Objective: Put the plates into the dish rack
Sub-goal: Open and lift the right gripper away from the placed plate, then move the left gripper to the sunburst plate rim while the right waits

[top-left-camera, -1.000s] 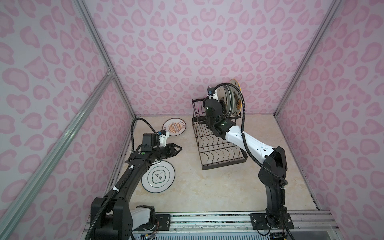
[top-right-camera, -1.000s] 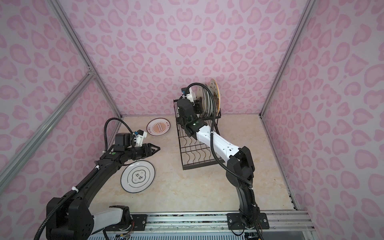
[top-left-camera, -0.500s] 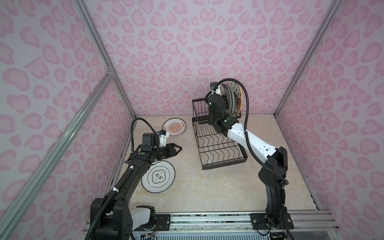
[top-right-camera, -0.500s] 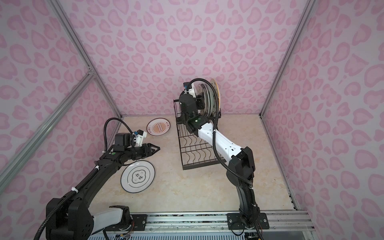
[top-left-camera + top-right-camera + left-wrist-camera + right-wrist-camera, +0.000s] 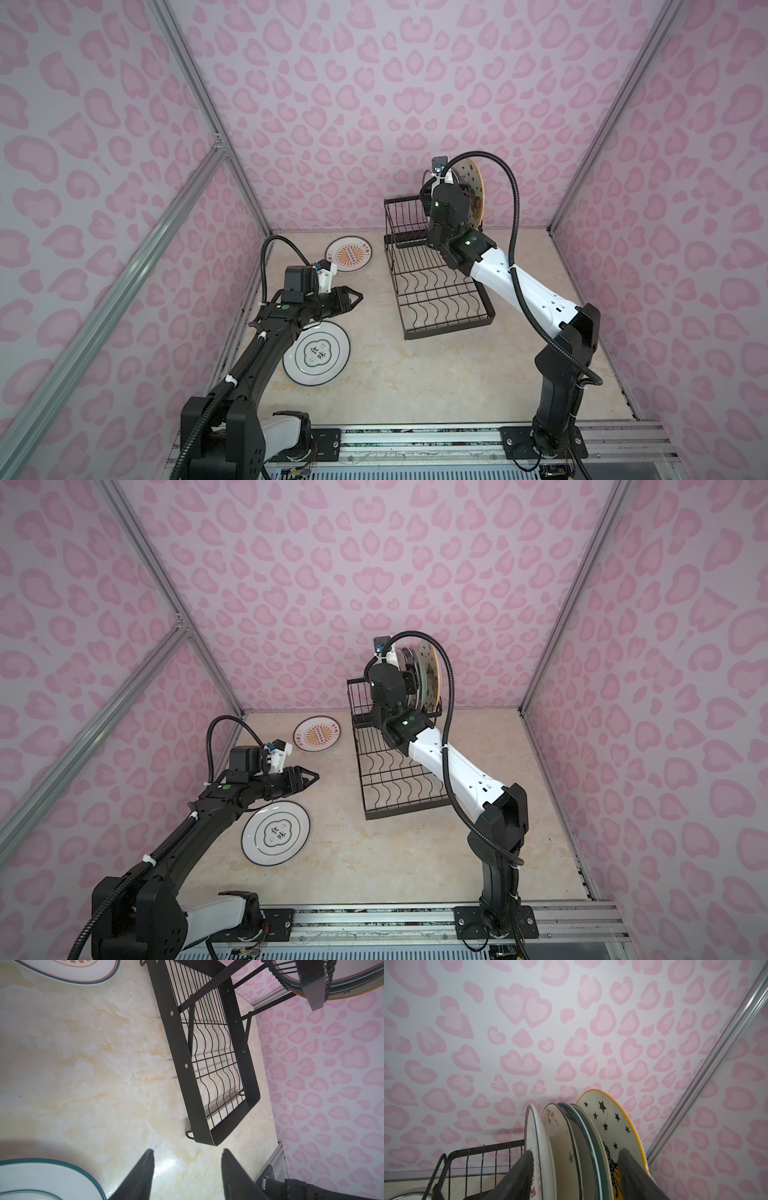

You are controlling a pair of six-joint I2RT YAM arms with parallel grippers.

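Left tool (image 5: 356,298) jaws apart, empty, above counter (image 5: 415,374). Green-ringed plate (image 5: 316,354) flat, just below it in frame. Sunburst plate (image 5: 348,254) above it, left of dish rack (image 5: 440,291). Left arm nearer both. Right tool (image 5: 576,1152) spread wide, straddling standing plates (image 5: 608,1122) in rack, apparently gripping none.

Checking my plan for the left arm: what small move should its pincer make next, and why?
Probably dip the left pincer toward the green-ringed plate: its jaws stand open and empty, hovering near it, and the plate lies flat outside the dish rack.
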